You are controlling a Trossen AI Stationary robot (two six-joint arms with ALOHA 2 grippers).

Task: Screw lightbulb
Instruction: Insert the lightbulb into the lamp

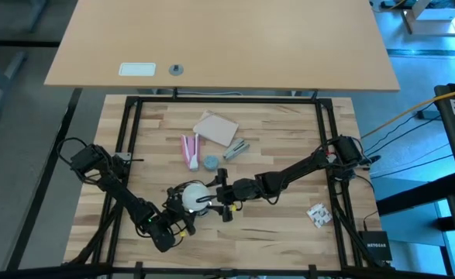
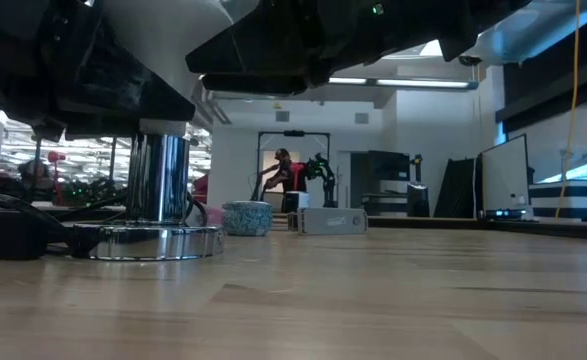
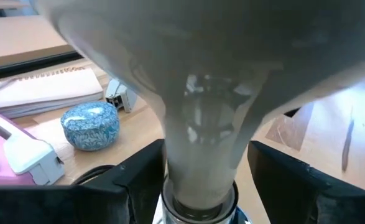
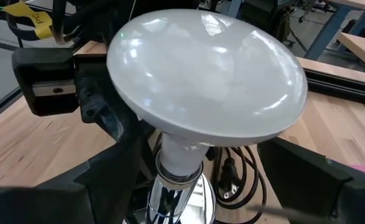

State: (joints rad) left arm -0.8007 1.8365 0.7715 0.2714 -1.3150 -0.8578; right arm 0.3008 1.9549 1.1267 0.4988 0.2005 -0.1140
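Spanning the scene: the wooden counter (image 1: 281,217) inside a black frame, with both dark arms reaching to its front middle.
Left arm: comes in from the left edge; the left claw (image 1: 173,225) sits low beside the chrome socket, its fingers (image 3: 132,180) spread apart on either side of the bulb's neck, not visibly pressing it.
Right arm: stretches from the right edge; the right claw (image 1: 215,198) is at the bulb's dome, its fingers (image 4: 114,168) apart around it.
Lightbulb: the lightbulb (image 4: 207,74) stands upright, dome up, its narrow base seated in the chrome socket (image 2: 160,180) on a round shiny foot.
Smaller things behind: a tan pad (image 1: 215,128), a pink-and-white item (image 1: 190,151), a stapler (image 1: 236,149) and a small blue patterned pot (image 3: 90,124), all well apart from the bulb.
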